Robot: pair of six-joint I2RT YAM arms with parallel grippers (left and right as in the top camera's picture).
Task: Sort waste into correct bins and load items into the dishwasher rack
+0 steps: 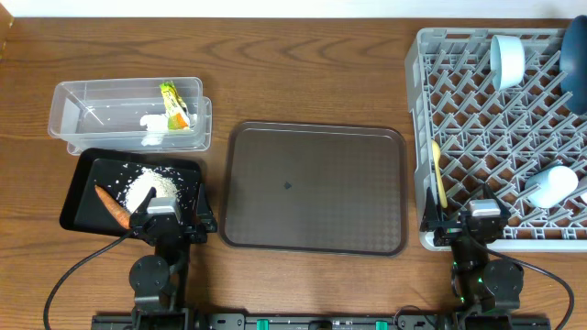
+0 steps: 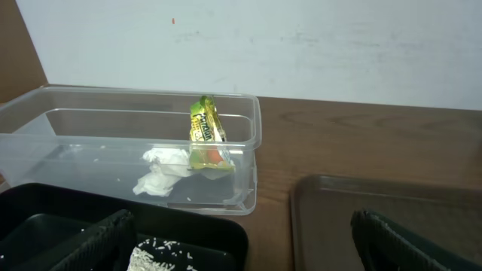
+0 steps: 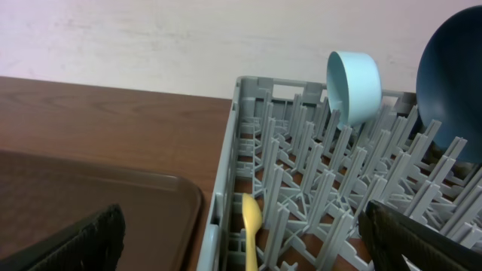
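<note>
The clear tub (image 1: 69, 96) at the back left holds the yellow-green snack packet (image 1: 174, 103) and the white tissue (image 1: 154, 130). Both also show in the left wrist view, the packet (image 2: 205, 139) and the tissue (image 2: 162, 173). The black tray (image 1: 83, 174) holds rice (image 1: 151, 188) and the carrot piece (image 1: 112, 207). The grey rack (image 1: 426, 110) holds a light-blue bowl (image 1: 507, 55), the dark-blue plate (image 1: 576, 50), a pale cup on its side and the cream spoon (image 1: 438, 174). The pale cup lies at the rack's right front. My left gripper (image 1: 160, 218) is open over the black tray's near edge. My right gripper (image 1: 483, 218) is open at the rack's near edge.
The brown serving tray (image 1: 312, 188) lies in the middle between the black tray and the rack. In the right wrist view the spoon (image 3: 251, 222) lies in the rack's left row, with the bowl (image 3: 354, 84) and plate (image 3: 456, 83) standing behind it.
</note>
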